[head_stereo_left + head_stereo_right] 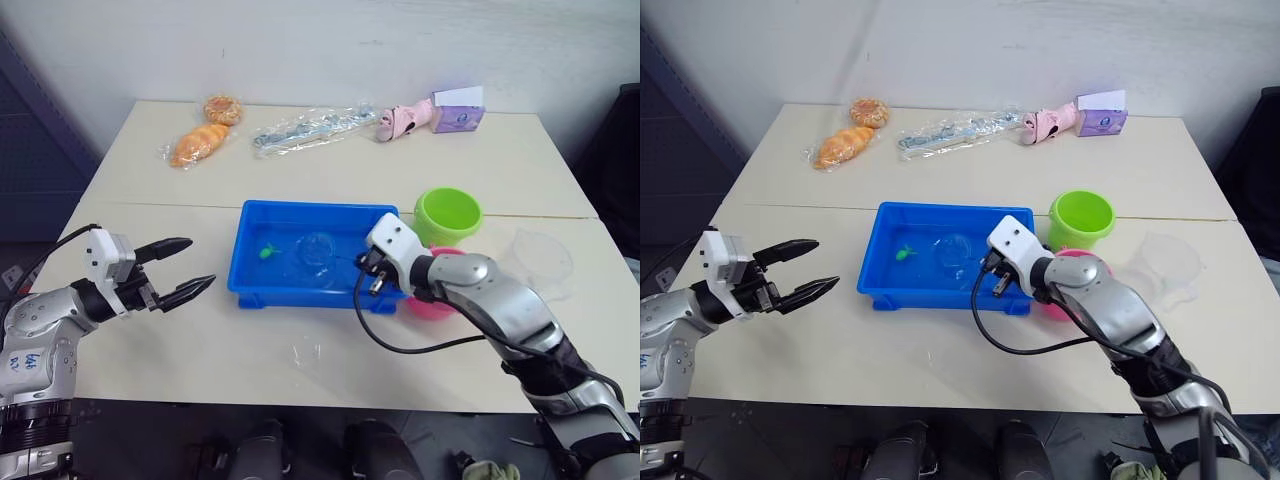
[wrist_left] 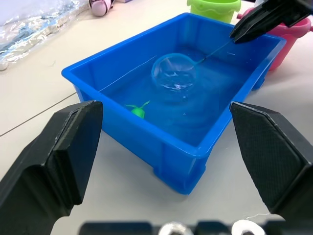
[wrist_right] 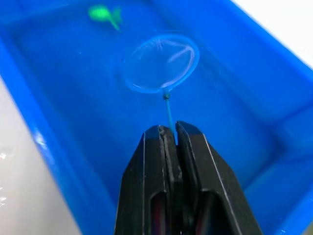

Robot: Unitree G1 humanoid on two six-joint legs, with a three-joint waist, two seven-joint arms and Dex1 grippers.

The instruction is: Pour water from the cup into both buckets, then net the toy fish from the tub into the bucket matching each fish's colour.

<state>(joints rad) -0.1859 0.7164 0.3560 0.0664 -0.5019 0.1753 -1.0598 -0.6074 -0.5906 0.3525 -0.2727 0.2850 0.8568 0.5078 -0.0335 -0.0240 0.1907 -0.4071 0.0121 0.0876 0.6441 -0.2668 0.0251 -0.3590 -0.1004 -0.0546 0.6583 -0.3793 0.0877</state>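
The blue tub [image 1: 300,209] sits mid-table holding water and a green toy fish [image 1: 266,251]. My right gripper [image 3: 168,130] is shut on the net's thin handle at the tub's right end. The net's round hoop [image 3: 161,63] lies in the water, a short way from the fish [image 3: 103,13]. The lime green bucket [image 1: 447,215] stands right of the tub, and the pink bucket [image 1: 432,304] is partly hidden behind my right arm. The clear cup [image 1: 541,260] stands farther right. My left gripper [image 1: 190,268] hangs open and empty left of the tub.
Along the table's far edge lie two bagged breads [image 1: 205,135], a clear plastic package [image 1: 310,128], a pink toy [image 1: 400,121] and a purple box [image 1: 459,110]. Bare tabletop lies in front of the tub and to its left.
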